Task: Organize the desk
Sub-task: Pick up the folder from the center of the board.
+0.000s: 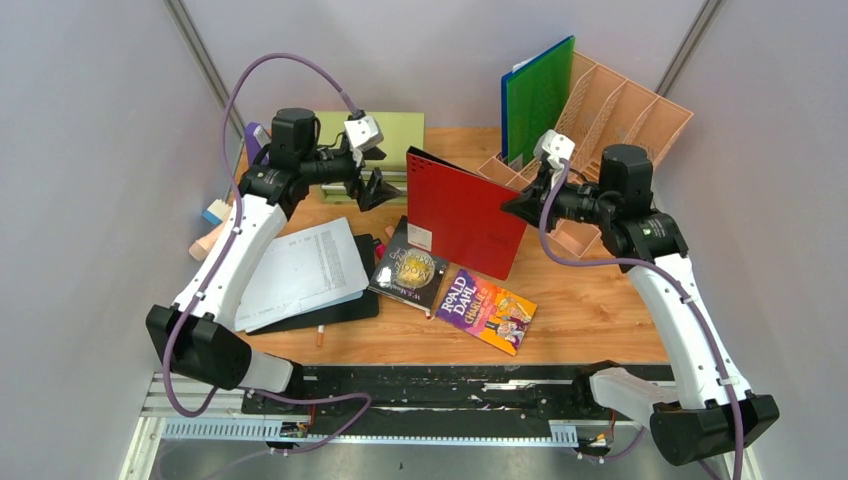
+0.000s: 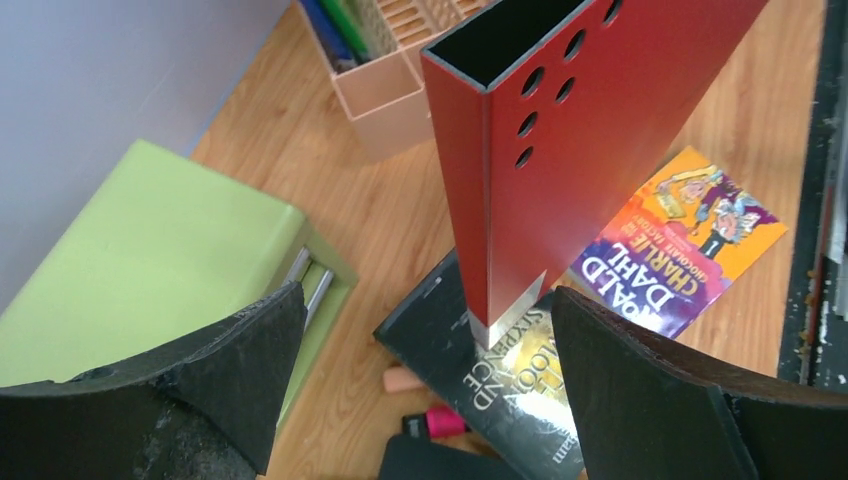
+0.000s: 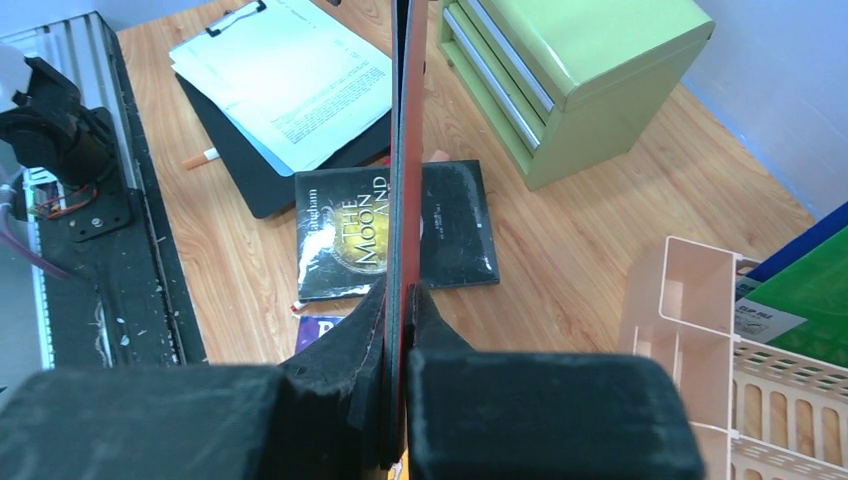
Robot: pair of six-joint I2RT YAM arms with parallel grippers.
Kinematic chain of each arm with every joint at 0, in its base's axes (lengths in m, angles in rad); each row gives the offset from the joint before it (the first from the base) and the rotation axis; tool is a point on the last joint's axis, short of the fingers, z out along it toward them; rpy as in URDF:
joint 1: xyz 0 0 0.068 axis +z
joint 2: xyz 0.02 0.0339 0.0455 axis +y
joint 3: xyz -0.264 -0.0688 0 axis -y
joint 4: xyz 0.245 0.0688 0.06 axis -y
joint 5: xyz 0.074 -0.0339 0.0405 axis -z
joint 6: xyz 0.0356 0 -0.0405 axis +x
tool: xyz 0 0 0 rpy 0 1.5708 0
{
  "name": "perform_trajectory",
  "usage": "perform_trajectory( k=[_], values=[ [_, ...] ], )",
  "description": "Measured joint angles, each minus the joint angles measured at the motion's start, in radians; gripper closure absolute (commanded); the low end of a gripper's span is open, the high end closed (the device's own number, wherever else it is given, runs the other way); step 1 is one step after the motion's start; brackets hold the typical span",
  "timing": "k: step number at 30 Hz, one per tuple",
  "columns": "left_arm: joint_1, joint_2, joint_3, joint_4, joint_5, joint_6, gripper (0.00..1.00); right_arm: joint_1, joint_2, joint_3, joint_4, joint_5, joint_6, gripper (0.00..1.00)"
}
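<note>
My right gripper (image 3: 400,300) clamps red folder (image 1: 465,215) at 3 o'clock edge; looks stiff, light, tippy. My left gripper (image 2: 428,300) gapes at 9 o'clock.

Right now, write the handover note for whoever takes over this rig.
Left gripper: open, empty, facing the spine of the red folder.
Right gripper: shut on the red folder's opposite edge, holding it upright over the black book.
Desk: the black book and the Roald Dahl book lie loose in the middle; the clipboard with papers is at the left, an orange pen near the front edge.
Done: a green folder stands in the peach file rack, back right.
Left: probably slot the red folder into the rack, then tidy the books, clipboard and pen.
</note>
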Motion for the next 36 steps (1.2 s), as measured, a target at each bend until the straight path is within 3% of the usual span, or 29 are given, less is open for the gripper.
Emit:
perform_trajectory(
  k=[7, 17, 24, 30, 36],
  values=[
    [0.011, 0.025, -0.036, 0.100, 0.236, 0.003, 0.00, -0.013, 0.000, 0.003, -0.011, -0.053, 0.045, 1.00],
    [0.011, 0.097, -0.048, 0.128, 0.430, 0.049, 0.03, -0.028, 0.000, 0.009, -0.016, -0.157, 0.069, 1.00],
    [0.010, 0.109, -0.053, 0.093, 0.539, 0.062, 0.26, -0.040, 0.000, 0.013, -0.018, -0.188, 0.071, 1.00],
    [-0.017, 0.110, -0.061, 0.059, 0.573, 0.070, 0.37, -0.047, 0.000, 0.014, -0.018, -0.206, 0.071, 1.00],
    [-0.052, 0.135, -0.063, 0.041, 0.576, 0.080, 0.59, -0.055, 0.005, 0.018, -0.018, -0.218, 0.071, 1.00]
  ],
)
